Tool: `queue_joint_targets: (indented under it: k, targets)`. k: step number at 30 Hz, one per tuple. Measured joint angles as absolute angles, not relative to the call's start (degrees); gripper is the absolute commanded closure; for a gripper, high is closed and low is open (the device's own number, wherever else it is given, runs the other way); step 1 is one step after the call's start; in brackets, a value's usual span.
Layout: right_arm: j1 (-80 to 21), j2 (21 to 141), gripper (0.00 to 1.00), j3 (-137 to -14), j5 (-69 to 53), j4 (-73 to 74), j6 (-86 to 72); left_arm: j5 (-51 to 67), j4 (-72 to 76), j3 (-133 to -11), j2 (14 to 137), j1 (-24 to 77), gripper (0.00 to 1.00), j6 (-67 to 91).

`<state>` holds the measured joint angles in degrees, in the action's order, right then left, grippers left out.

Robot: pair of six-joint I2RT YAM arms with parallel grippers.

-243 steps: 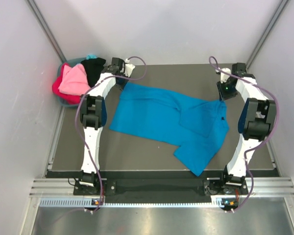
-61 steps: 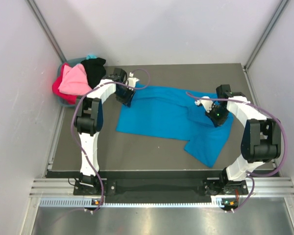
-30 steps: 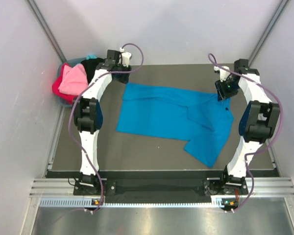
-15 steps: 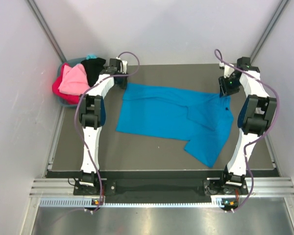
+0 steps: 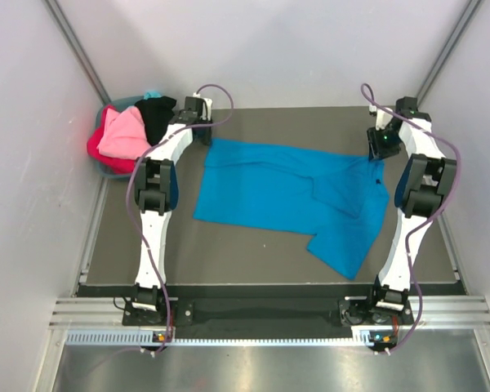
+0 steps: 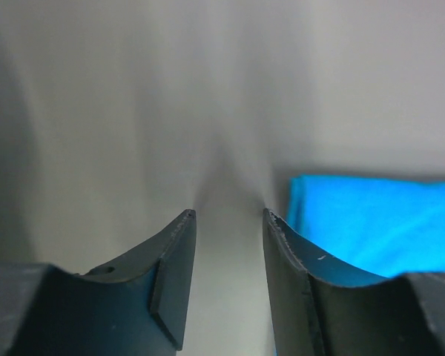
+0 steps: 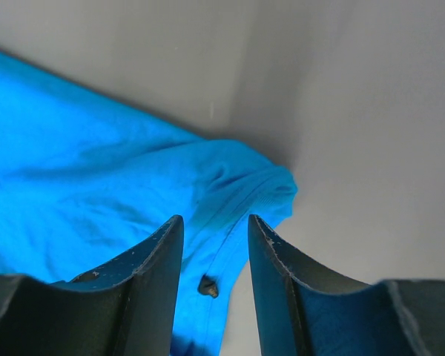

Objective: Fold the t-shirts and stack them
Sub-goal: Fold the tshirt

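Blue shirt (image 5: 286, 192) lies spread across the middle of the table (image 5: 229, 245). Its left half is fairly flat. Its right side is doubled over itself in a loose flap that runs to a point near the front right. A pink shirt (image 5: 124, 135), a red shirt (image 5: 96, 149) and a black shirt (image 5: 155, 114) are heaped at the far left, in a bin on the table's corner.

I judge the cloth light, limp and easy to drag. It will sag and crease wherever it is not held, and a single pinch would only bunch it. The far corners look like the best holds, one for each arm, so the far edge can be lifted taut and carried over.

Both arms are stretched to the far side, wrists tipped down. The left claw (image 6: 228, 215) hangs over bare table just left of the far left corner. Its jaws are spread with nothing between them, and the blue edge shows beside its right finger. The right claw (image 7: 215, 219) hovers above the far right corner, where the hem curls into a small rounded fold. Its jaws are also apart, and the cloth shows through the gap, lying beneath them rather than pinched.
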<state>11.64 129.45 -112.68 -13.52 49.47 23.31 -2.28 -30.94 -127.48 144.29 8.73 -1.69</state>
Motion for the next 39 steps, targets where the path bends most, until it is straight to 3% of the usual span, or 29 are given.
queue_joint_targets:
  k: [8,18,27,31,35,37,39]
  targets:
    - [12.6,130.0,0.59,-113.7,-13.4,49.0,22.7,-6.2,-30.0,-127.9,144.2,8.4,0.38,-1.6]
    - [13.1,131.9,0.57,-115.7,-13.3,48.8,22.4,6.8,-30.9,-128.3,144.2,7.7,0.38,1.9]
    - [13.7,136.1,0.56,-118.4,-13.2,48.5,22.2,9.7,-30.9,-128.3,144.3,7.9,0.40,2.5]
    - [14.1,136.6,0.60,-118.6,-13.2,48.4,22.2,9.8,-30.8,-128.4,144.8,7.9,0.50,2.5]
    - [14.4,137.1,0.82,-119.0,-13.8,48.5,22.0,9.9,-30.7,-128.5,145.3,7.9,0.66,2.4]
    - [14.4,137.4,0.88,-119.3,-14.7,48.8,21.6,10.1,-30.5,-128.6,145.6,7.9,0.72,2.3]
    - [14.4,137.5,0.96,-119.8,-15.1,49.1,21.5,10.3,-30.3,-128.8,145.8,7.9,0.88,2.0]
